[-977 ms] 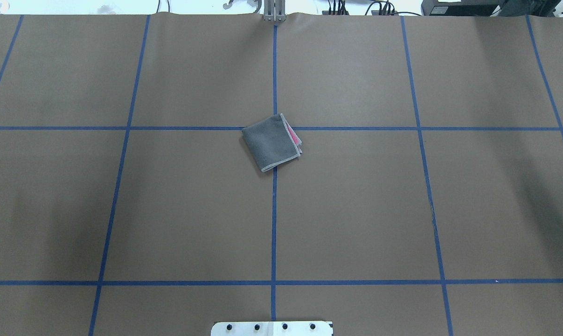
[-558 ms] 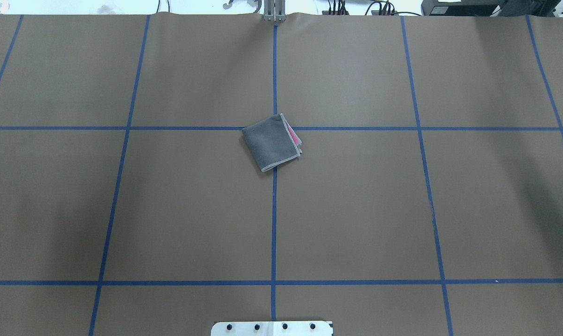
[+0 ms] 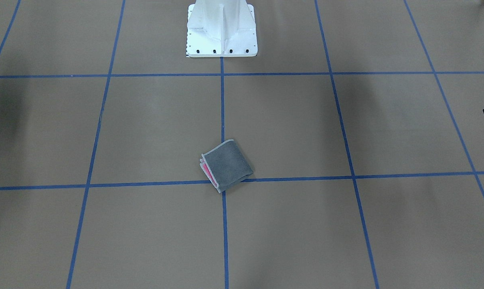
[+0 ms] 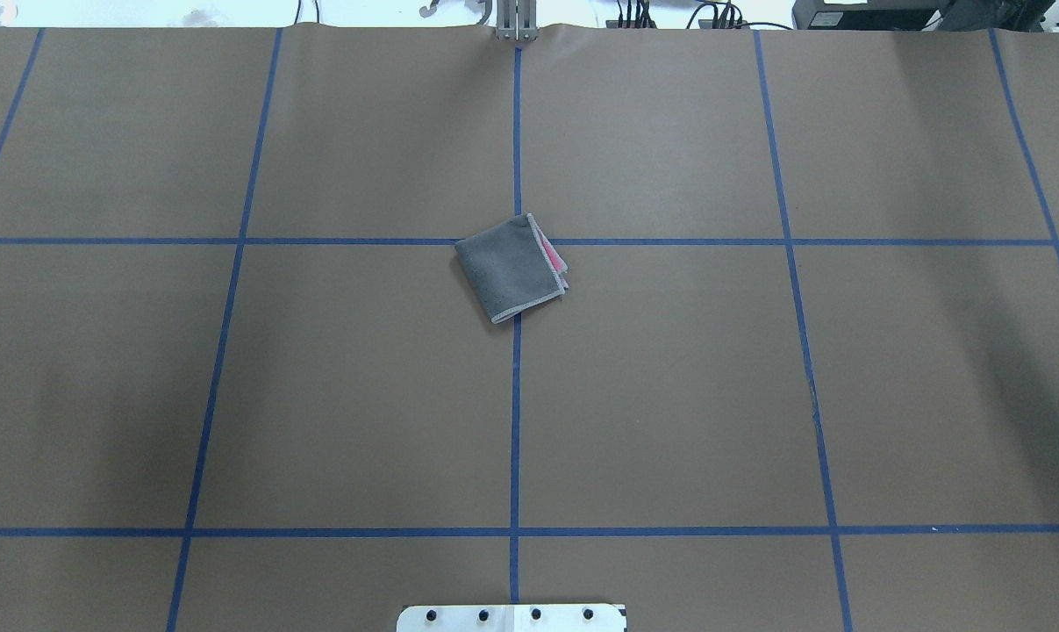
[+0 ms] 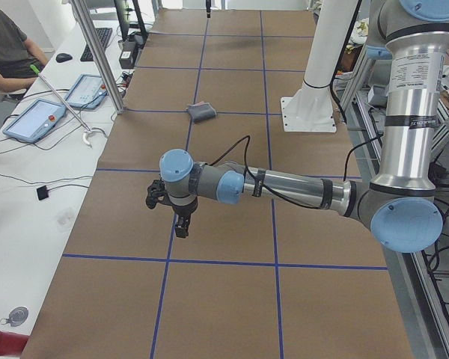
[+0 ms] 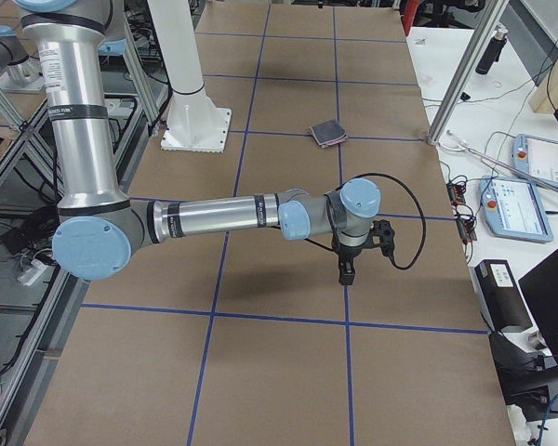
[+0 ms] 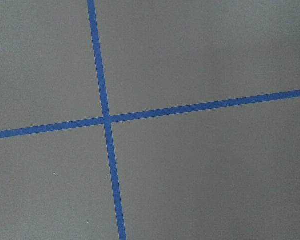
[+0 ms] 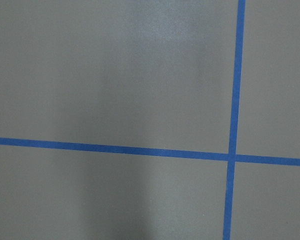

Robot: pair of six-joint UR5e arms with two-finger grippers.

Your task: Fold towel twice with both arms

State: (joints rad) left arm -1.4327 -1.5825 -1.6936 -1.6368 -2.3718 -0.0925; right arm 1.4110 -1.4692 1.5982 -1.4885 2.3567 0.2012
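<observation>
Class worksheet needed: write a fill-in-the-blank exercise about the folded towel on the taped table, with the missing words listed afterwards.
The folded towel shows mostly its ____ side on top.
Along one edge of it a strip of ____ cloth peeks out.
The towel covers a crossing of ____ tape lines on the brown table.
The robot's base is coloured ____.
Missing words: grey; pink; blue; white.
</observation>
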